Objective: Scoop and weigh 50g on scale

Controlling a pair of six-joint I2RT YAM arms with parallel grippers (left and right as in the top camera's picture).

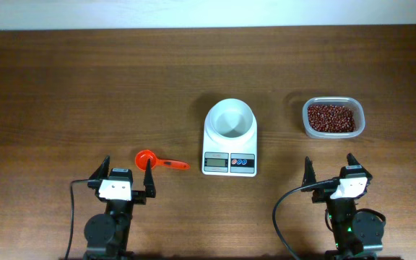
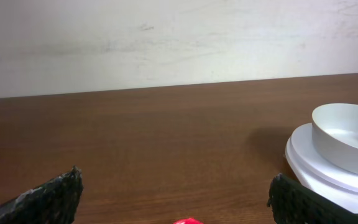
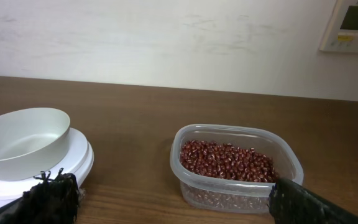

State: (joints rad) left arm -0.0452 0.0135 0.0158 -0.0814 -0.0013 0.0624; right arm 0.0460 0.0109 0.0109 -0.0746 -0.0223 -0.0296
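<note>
Many beans [image 1: 331, 117] beyond right end effector [image 1: 329, 159]

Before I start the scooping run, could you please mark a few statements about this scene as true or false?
1. The white bowl on the scale is empty. True.
2. The orange scoop lies on the scale's right. False: it lies on the scale's left, in front of the left arm.
3. The beans sit in the clear tub. True.
4. The tub has a lid on. False: its top is open and the beans show.
5. The tub touches the scale. False: they stand apart.
</note>
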